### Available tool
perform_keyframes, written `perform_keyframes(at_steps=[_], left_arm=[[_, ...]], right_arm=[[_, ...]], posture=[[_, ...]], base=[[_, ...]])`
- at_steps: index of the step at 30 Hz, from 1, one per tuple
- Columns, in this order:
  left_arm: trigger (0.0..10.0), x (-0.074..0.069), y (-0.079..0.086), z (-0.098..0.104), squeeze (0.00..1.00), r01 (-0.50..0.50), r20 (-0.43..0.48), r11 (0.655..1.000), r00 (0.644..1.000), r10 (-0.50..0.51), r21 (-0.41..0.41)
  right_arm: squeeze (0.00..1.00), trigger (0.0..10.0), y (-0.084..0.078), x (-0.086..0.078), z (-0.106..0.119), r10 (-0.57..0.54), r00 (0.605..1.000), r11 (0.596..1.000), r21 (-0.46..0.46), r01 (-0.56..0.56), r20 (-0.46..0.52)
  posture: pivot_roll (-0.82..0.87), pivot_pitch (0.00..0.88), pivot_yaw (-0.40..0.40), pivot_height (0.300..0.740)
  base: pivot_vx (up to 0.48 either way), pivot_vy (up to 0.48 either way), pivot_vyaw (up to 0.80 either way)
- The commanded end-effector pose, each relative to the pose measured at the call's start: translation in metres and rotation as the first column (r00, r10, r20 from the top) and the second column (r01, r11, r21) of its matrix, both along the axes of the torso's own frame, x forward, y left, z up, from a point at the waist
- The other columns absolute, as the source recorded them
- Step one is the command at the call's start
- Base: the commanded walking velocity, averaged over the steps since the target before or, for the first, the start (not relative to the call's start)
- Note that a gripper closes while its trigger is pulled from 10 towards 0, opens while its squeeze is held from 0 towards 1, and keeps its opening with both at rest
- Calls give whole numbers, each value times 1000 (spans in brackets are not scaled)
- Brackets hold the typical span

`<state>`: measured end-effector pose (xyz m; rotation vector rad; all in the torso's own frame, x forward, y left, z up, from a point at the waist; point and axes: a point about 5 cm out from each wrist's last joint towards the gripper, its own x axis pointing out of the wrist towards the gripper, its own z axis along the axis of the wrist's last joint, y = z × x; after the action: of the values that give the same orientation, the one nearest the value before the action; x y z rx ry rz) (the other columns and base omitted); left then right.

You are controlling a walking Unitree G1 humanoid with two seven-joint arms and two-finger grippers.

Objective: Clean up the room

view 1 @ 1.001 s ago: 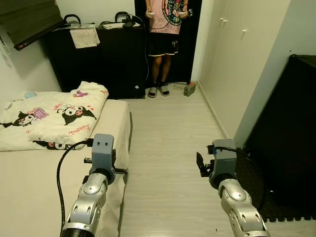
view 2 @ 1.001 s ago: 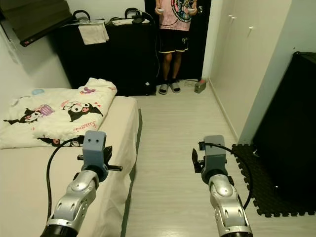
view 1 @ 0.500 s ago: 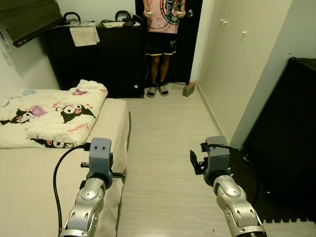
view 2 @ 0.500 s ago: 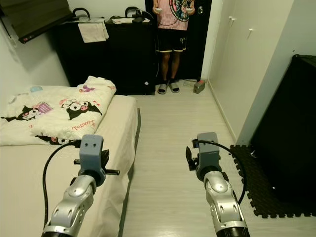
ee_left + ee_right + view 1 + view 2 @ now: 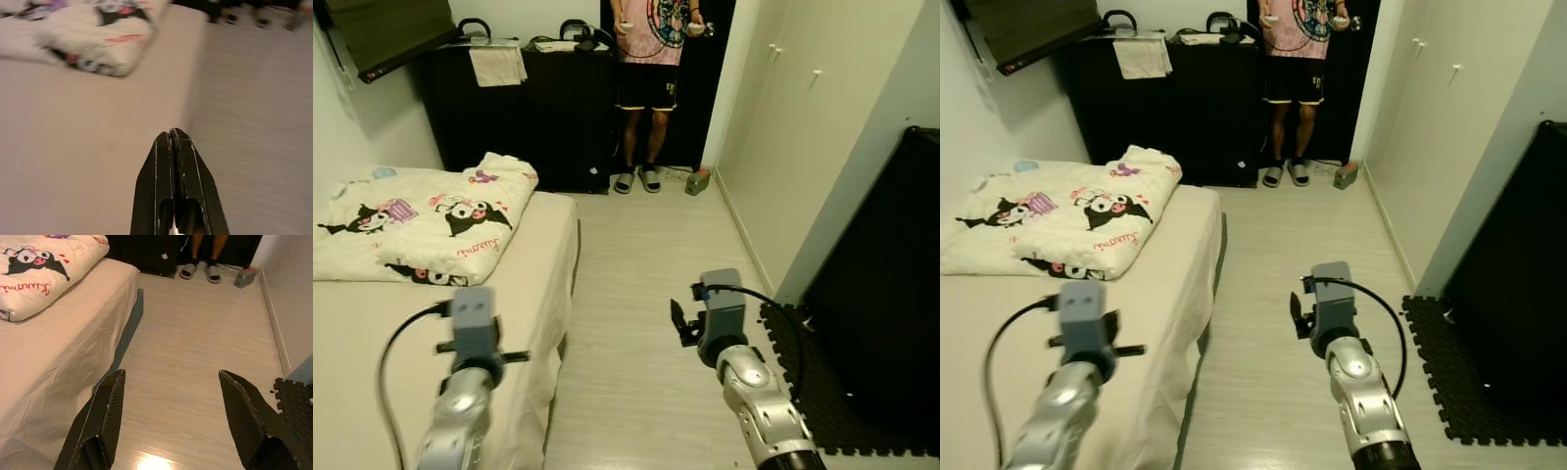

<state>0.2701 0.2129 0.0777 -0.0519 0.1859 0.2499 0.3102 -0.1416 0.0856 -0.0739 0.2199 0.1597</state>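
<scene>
Closest in: left gripper (image 5: 173,134) pinched shut and empty, now swung out over the bed (image 5: 372,343); right gripper (image 5: 168,382) spread wide above bare floor (image 5: 646,255). Further off, folded cartoon blanket (image 5: 431,217), probably next to tidy. Beyond, a person (image 5: 651,88) standing, framing shifted since earlier.

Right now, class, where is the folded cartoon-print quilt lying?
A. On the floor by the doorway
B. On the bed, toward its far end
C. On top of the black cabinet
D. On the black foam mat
B: the cartoon-print quilt rests folded on the bed, at its far end, with the bare sheet nearer the robot.
</scene>
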Motion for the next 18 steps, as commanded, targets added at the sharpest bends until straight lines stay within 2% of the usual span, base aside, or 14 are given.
perform_keyframes(at_steps=[1, 3, 4, 7, 9, 11, 13, 18], left_arm=[[10000, -2, 4, 3, 0, -13, 5, 1000, 1000, 13, -7], [10000, 0, 2, 4, 0, 13, 9, 1000, 1000, -13, -10], [10000, 9, -11, 5, 0, 102, 16, 995, 995, -102, -4], [10000, 20, -28, 6, 0, 190, 15, 982, 982, -190, 12], [10000, 21, -30, 7, 0, 196, 18, 981, 980, -196, 11], [10000, 23, -35, 10, 0, 225, 24, 973, 974, -227, 58], [10000, 24, -37, 10, 0, 228, 26, 972, 973, -230, 62], [10000, 20, -36, 14, 0, 187, 59, 982, 980, -188, 15]], right_arm=[[0, 10000, 2, 0, -1, 19, 1000, 1000, -14, -19, 6], [0, 10000, 2, 1, 0, 19, 1000, 1000, -13, -19, 12], [0, 10000, -5, 0, 2, -21, 1000, 1000, 0, 21, 22], [0, 10000, -14, -4, 1, -70, 997, 998, 5, 70, 21], [0, 10000, -15, -5, 1, -72, 997, 997, 4, 72, 22], [0, 10000, -16, -7, -1, -74, 997, 997, -10, 74, 15], [0, 10000, -16, -8, -3, -76, 997, 997, -13, 76, 9], [0, 10000, -15, -13, -9, -86, 996, 996, 4, 86, -16]], posture=[[-21, 5, -44, 740], [-28, 2, -38, 740], [-57, 5, -5, 740], [-61, 0, 3, 740], [-61, 0, 3, 740], [-70, 18, 11, 740], [-75, 17, 9, 740], [-70, 7, 1, 740]], base=[[0, 0, 0], [0, 0, 0], [0, 0, 0], [0, 0, 0], [0, 0, 0], [0, 0, 0], [0, 0, 0], [0, 0, 0]])
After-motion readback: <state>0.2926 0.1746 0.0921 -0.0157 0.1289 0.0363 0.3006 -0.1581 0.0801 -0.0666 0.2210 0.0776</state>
